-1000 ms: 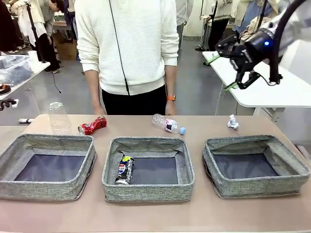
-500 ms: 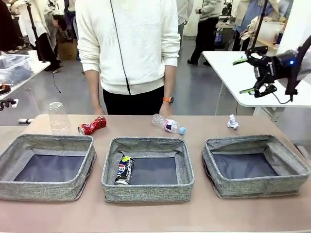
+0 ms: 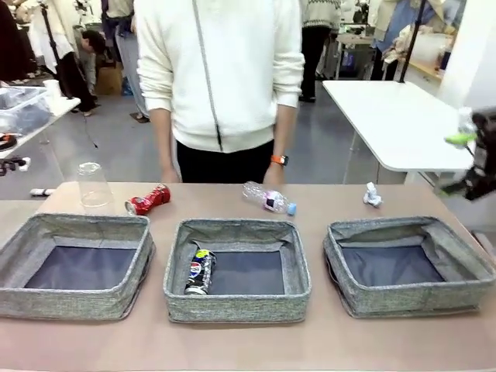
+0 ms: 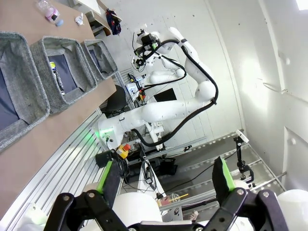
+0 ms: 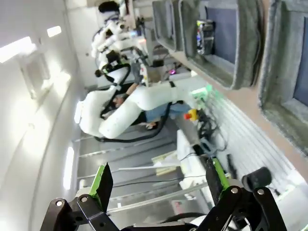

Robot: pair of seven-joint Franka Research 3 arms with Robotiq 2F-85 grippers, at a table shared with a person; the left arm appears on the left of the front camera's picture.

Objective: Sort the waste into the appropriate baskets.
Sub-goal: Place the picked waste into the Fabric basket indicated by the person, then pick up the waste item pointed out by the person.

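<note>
Grey woven fabric all round on the left basket [image 3: 70, 304], the middle basket [image 3: 236, 306] and the right basket [image 3: 411, 298], each with a dark grey bottom. The surface [image 3: 232, 341] was tan-brown. And the colours: a red can [image 3: 147, 200], a dark blue-black can [image 3: 198, 272] with white, red and yellow print, a clear cup [image 3: 93, 186], a clear bottle [image 3: 267, 198] with a blue cap and a pink label, and a white paper wad [image 3: 372, 194]. The sweater [image 3: 225, 70] was white, the wristband [image 3: 278, 160] orange. The left gripper [image 4: 164, 174] and the right gripper [image 5: 158, 180] were black with green pads.

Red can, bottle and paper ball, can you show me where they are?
crushed red can [image 3: 147, 200], front view, middle of its dented body.
clear bottle [image 3: 266, 198], front view, on its label.
crumpled paper wad [image 3: 372, 194], front view, centre of the wad.
</note>
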